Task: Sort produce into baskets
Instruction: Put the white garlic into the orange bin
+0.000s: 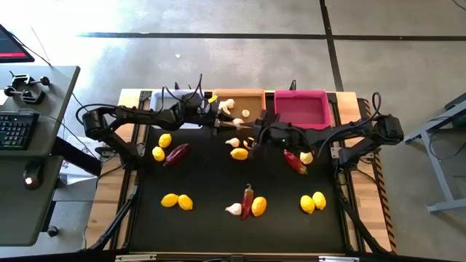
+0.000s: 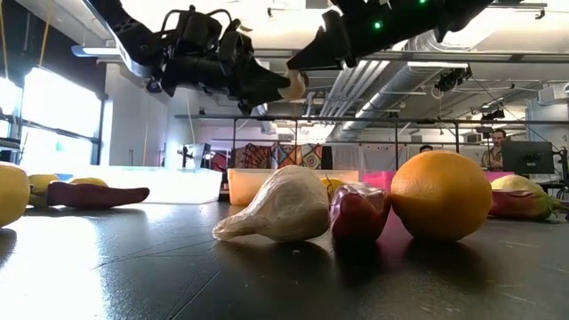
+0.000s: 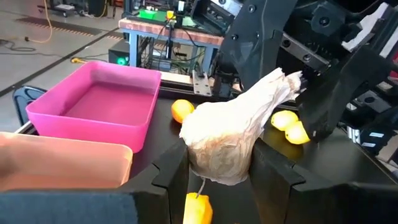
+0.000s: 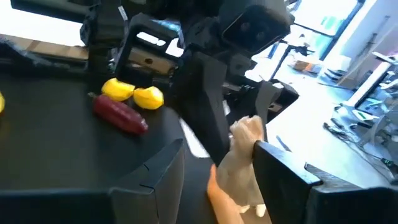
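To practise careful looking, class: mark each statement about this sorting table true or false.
1. The left pincer holds a garlic. True.
2. The pink basket is full of lemons. False: nothing shows in it.
3. The orange basket has garlic in it. True.
4. Every chili is already in a basket. False: chilies, such as this one, lie on the table.
5. The held garlic rests on the table. False: it is up in the air.
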